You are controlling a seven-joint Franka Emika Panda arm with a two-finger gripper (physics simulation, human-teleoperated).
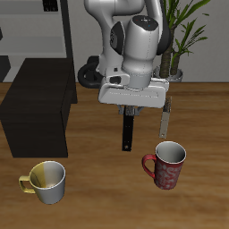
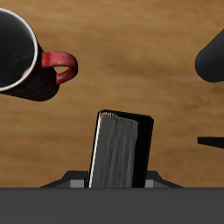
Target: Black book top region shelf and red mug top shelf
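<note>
Seen from the front and above, the Franka arm hangs over the middle of the wooden table (image 1: 201,116), its gripper (image 1: 131,108) clamped on the upper end of the black book (image 1: 129,132), which dangles upright and edge-on, clear of the tabletop, in the centre of the frame. The red mug (image 1: 165,165) stands at lower right, just beside the book's lower end but apart from it, handle pointing toward frame left. The shelf (image 1: 40,107), a dark boxy cabinet, fills the left side, well apart from the book. A yellow-and-cream mug (image 1: 46,181) sits at lower left, in front of the cabinet. A potted plant (image 1: 183,36) rises at upper right and a grey rack (image 1: 36,27) stands at upper left. From the wrist camera, the black book (image 2: 122,149) juts out from the gripper body (image 2: 112,203), slightly tilted, pages showing along one side; the fingertips themselves show on either side of the book, at the edge of the housing. The red mug (image 2: 22,57), with its loop handle, lies near the book without touching it.
</note>
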